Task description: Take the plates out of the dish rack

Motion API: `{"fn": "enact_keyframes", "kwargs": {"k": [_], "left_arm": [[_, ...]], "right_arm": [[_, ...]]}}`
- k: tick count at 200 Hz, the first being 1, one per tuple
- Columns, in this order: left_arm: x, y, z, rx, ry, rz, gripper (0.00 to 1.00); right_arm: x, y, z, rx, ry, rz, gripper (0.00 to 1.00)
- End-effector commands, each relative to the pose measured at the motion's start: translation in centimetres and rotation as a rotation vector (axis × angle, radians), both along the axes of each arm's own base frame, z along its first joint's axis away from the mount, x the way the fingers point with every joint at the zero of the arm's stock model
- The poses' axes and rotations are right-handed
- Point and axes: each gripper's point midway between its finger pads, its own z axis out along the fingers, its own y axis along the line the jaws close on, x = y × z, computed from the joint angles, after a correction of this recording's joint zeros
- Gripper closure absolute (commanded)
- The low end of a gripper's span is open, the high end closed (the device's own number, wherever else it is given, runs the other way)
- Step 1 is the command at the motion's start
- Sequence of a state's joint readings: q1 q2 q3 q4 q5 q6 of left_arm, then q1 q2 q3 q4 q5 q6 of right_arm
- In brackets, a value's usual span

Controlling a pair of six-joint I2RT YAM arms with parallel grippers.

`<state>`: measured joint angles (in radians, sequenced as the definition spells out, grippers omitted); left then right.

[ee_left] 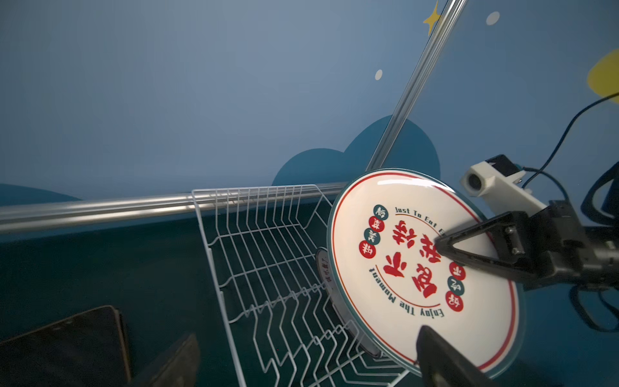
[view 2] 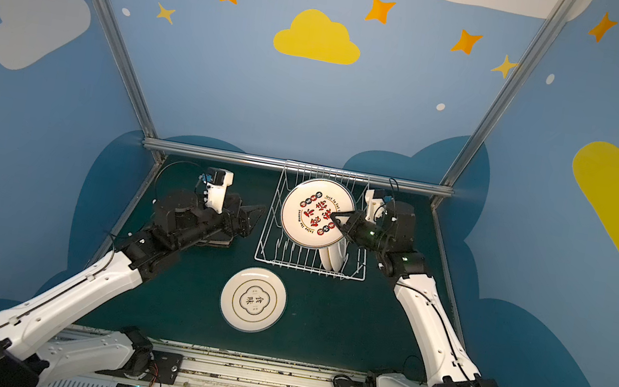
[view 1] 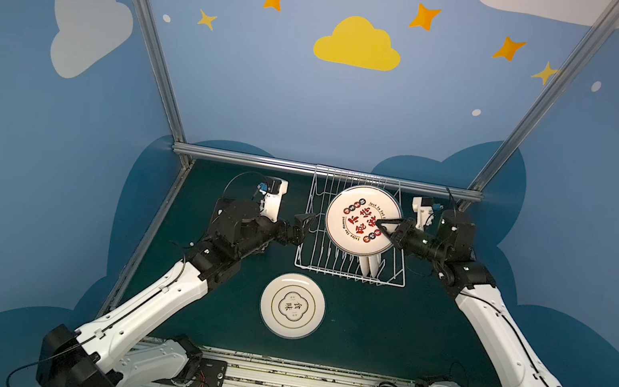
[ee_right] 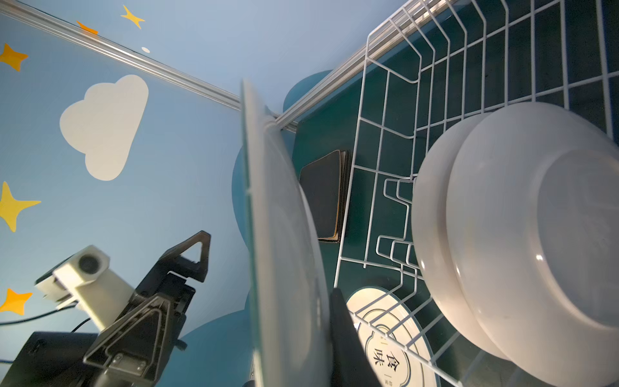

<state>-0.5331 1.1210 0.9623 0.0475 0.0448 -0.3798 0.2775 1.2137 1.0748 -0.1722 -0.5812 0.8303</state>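
My right gripper [view 1: 380,224]: clamped on plate [view 1: 349,226], on edge above rack [view 1: 329,272], face leftward-up. My left gripper [view 2: 257,218]: jaws apart, empty.

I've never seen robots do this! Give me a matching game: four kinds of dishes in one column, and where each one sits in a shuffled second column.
Things:
1. red-lettered plate
2. emblem plate
3. two white plates
4. black square plates

Places:
A. stacked on the table beside the dish rack
B. pinched in the right claw
C. standing on edge in the dish rack
D. lying flat on the table in front of the dish rack

Pairs: 1-B, 2-D, 3-C, 4-A.
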Motion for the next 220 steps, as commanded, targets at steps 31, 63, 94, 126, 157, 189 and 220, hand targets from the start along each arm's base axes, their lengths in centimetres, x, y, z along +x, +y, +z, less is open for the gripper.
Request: {"fn": "enact_keyframes", "kwargs": {"k": [31,63,94,126,157,189,220], "left_arm": [[0.8,-4.8,-1.4,-0.240,0.300,-0.190,0.00],[1.5,-6.6,-1.2,-0.316,0.330,-0.262,0.01],[1.4,-8.7,-1.3,-0.329,0.378,-0.385,0.03],[1.1,-10.2,-2.3,-0.348,0.467,-0.471,0.09],[1.4,-10.7,-2.6,-0.370,0.493,-0.489,0.17],[1.6,-11.0,-2.8,-0.382,0.510,-0.498,0.23],[1.7,-11.2,-3.0,-0.395,0.524,-0.503,0.30]], "right_arm": [[0.1,0.9,1.5,0.039,-0.064,0.069,1.00],[-0.1,1.1,1.2,0.038,-0.056,0.089,1.00],[-0.1,1.3,1.0,0.042,-0.050,0.101,1.00],[-0.1,1.6,0.7,0.049,-0.040,0.119,1.00],[-0.1,1.8,0.4,0.053,-0.029,0.134,1.00],[-0.1,2.2,0.1,0.067,-0.012,0.155,1.00],[-0.2,2.6,0.0,0.076,-0.001,0.179,1.00]]}}
